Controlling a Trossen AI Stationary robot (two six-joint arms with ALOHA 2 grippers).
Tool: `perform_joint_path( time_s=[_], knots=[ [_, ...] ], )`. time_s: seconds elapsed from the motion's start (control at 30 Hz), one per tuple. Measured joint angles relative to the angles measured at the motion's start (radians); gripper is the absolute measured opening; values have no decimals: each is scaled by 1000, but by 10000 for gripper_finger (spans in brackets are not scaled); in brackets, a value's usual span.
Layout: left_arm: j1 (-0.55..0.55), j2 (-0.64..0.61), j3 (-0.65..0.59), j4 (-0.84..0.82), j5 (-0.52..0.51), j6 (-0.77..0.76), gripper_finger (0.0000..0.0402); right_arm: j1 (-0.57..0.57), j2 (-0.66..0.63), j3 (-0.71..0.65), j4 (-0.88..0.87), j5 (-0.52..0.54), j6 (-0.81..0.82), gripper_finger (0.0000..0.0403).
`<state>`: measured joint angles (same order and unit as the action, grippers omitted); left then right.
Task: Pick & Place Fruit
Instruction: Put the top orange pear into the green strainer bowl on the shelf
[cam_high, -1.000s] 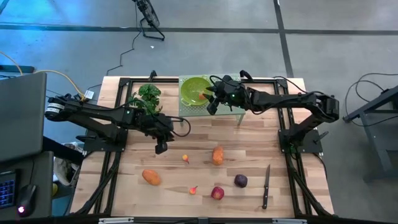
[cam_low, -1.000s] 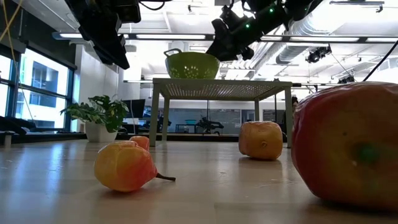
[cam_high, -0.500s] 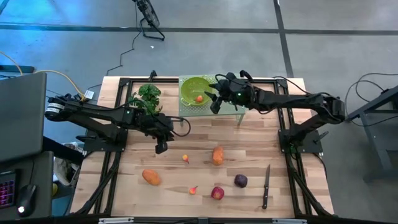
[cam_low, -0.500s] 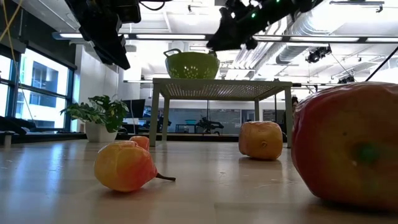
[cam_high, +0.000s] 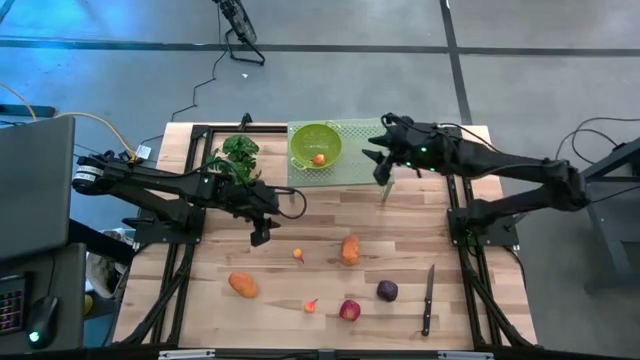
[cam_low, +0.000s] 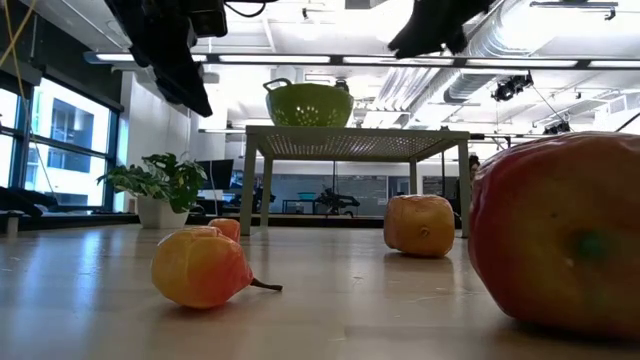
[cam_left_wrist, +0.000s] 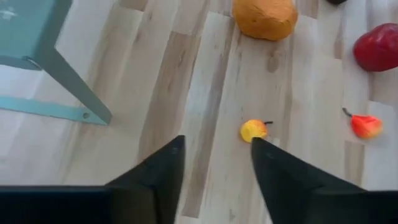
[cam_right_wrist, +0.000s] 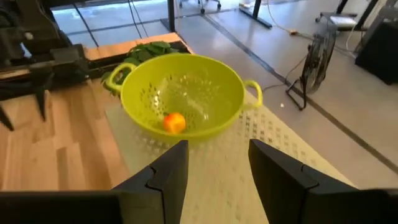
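Observation:
A small orange fruit (cam_right_wrist: 175, 122) lies in the bottom of the yellow-green colander (cam_high: 316, 145), which stands on a pale perforated stand (cam_high: 365, 150) at the table's far edge. My right gripper (cam_high: 382, 172) hovers open above the stand, to the right of the colander (cam_right_wrist: 183, 93). On the wood lie two orange oblong pieces (cam_high: 350, 249) (cam_high: 242, 285), a tiny yellow-orange piece (cam_high: 298, 254), a tiny red piece (cam_high: 311, 305), a red apple (cam_high: 349, 310) and a purple plum (cam_high: 387, 290). My left gripper (cam_high: 260, 238) hangs open above the table, just left of the tiny yellow-orange piece (cam_left_wrist: 253, 130).
A leafy green plant (cam_high: 238, 155) stands left of the colander, close to my left arm. A black-handled knife (cam_high: 428, 298) lies near the table's right near corner. The stand's legs (cam_left_wrist: 74, 87) reach down to the table.
My right gripper has drawn back from over the colander toward the table's right and risen. The small orange fruit stays in the colander's bottom.

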<state>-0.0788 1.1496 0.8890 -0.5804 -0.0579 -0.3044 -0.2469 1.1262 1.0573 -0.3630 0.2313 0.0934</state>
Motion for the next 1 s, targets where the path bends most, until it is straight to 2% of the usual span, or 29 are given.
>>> perform_joint_path(
  time_s=[0.17, 0.3, 0.7, 1.0],
  knots=[
    [0, 0, 0, 19, -1, 38, 244, 47, -89, -57, -39, 2, 33, 160],
    [0, 0, 0, 44, -1, 66, 267, 94, -153, -133, -39, 9, 74, 160],
    [0, 4, 0, 117, 5, 265, 271, 241, -228, -327, -7, 32, 176, 160],
    [-66, 132, 0, 157, 44, 386, 271, 365, -237, -466, 149, 32, 181, 160]
  ],
)
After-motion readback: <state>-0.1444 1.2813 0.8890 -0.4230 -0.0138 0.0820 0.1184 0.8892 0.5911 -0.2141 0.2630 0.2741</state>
